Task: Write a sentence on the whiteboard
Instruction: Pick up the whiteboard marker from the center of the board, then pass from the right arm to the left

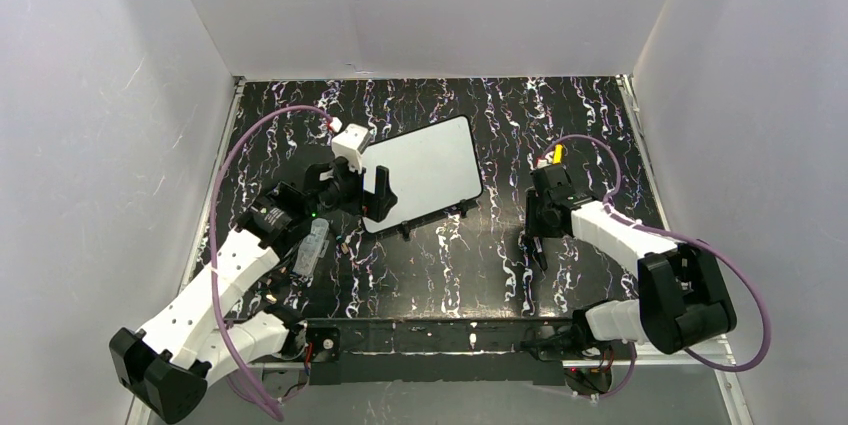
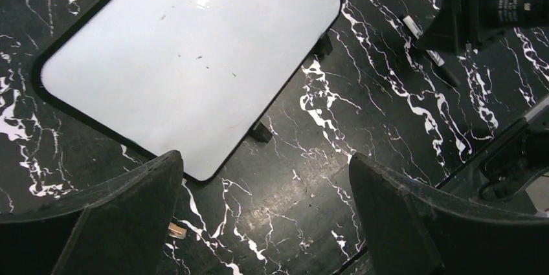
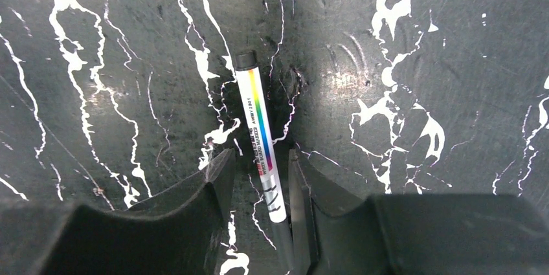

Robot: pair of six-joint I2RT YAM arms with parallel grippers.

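Note:
The whiteboard (image 1: 425, 167) lies flat on the black marbled table, tilted, its white face blank but for faint smudges (image 2: 188, 61). My left gripper (image 1: 360, 195) hovers over the board's near-left corner, jaws wide open and empty (image 2: 265, 158). A whiteboard marker (image 3: 259, 126) with a rainbow stripe and black cap lies on the table right of the board. My right gripper (image 3: 260, 158) straddles the marker's lower half. Its right finger is close against the marker and a gap shows on the left side. In the left wrist view the marker (image 2: 428, 54) pokes out below the right gripper.
A grey oblong object (image 1: 313, 245) lies beside the left arm. A small tan scrap (image 2: 176, 230) sits on the table near the left finger. A black rail (image 1: 430, 335) runs along the near edge, and white walls enclose the table on three sides.

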